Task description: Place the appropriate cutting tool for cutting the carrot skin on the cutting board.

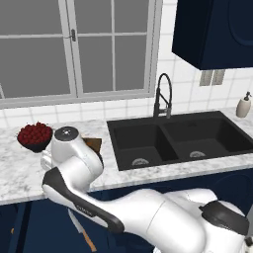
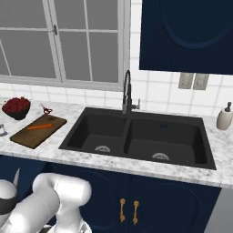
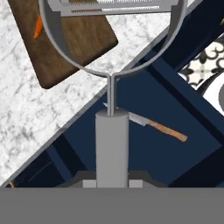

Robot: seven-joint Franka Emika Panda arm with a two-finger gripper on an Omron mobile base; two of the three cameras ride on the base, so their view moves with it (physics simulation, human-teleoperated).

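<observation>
Silver-grey slim metal peeler with looped head, stiff, light and probably slippery, sits clamped by its handle between the fingers, above the dark brown wooden cutting board

1 peeler, 1 carrot, 1 cutting board, 1 knife

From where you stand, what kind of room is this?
A kitchen, rendered rather than real: a black double sink with a tall faucet set in a marble counter, and a cutting board with a carrot on it.
</observation>
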